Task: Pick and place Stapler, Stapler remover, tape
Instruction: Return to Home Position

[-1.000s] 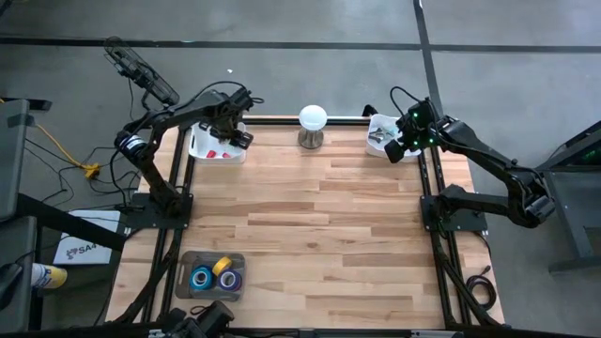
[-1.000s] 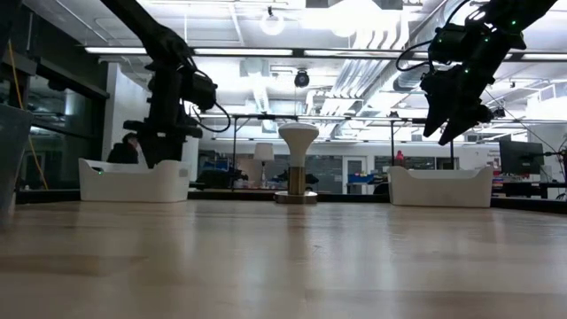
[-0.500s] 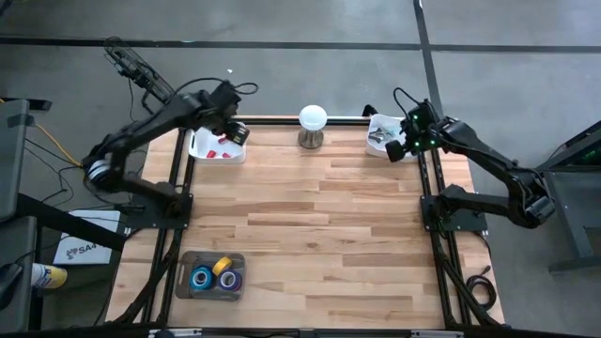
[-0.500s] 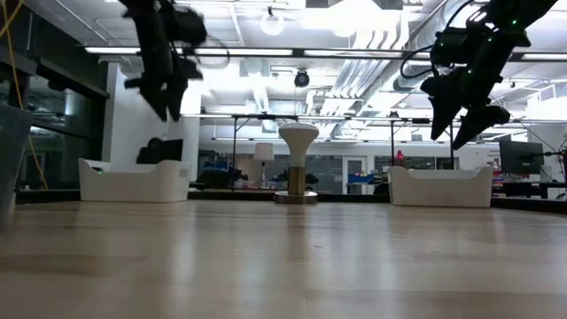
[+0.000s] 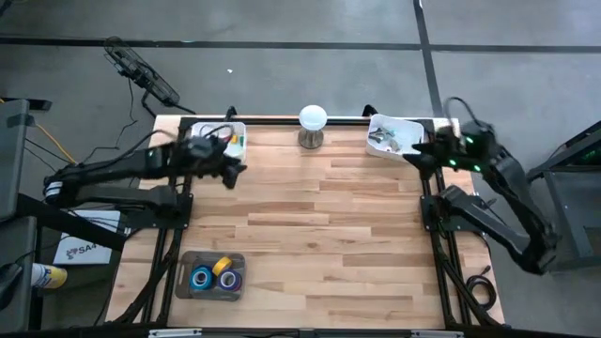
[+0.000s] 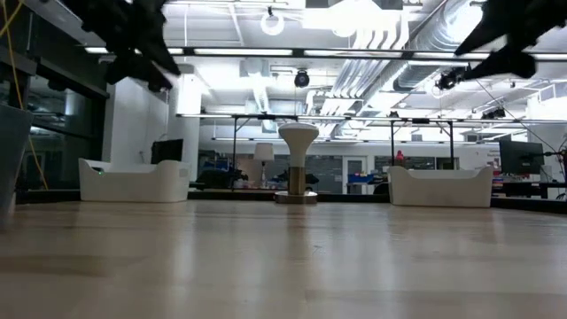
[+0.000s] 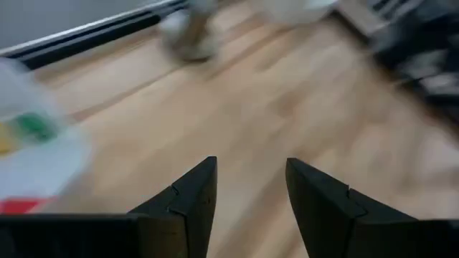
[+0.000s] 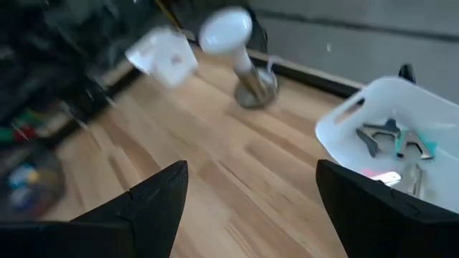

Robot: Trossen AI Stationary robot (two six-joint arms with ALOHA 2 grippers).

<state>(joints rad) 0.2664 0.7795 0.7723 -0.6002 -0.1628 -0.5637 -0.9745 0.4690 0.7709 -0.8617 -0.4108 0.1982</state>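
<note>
- High view: the left gripper [image 5: 228, 172] hangs over the wooden table [image 5: 329, 244], just beside the left white bin [image 5: 239, 131] at the far left corner.
- Left wrist view: its two dark fingers [image 7: 190, 204] stand apart, with only bare wood showing between them and nothing held.
- Green and yellow staplers [image 5: 231, 142] lie in the left white bin. In the left wrist view they are only blurred patches of colour.
- The right gripper [image 5: 420, 156] is at the table's right edge, just beside the right white bin [image 5: 413, 125] at the far right corner.
- Right wrist view: its fingers [image 8: 154, 201] are spread wide and carry nothing.
- Grey staple removers [image 8: 384, 132] lie inside the right white bin, along with a teal piece.
- The tape rolls [image 5: 214, 274] are blue, yellow and purple. They sit together in a grey tray [image 5: 185, 258] at the near left of the table, well apart from both grippers.
- A white round-topped stand [image 5: 313, 127] is upright at the far edge, between the two bins.
- Low view: both grippers are high above the tabletop, the left one at the upper left and the right one at the upper right.
</note>
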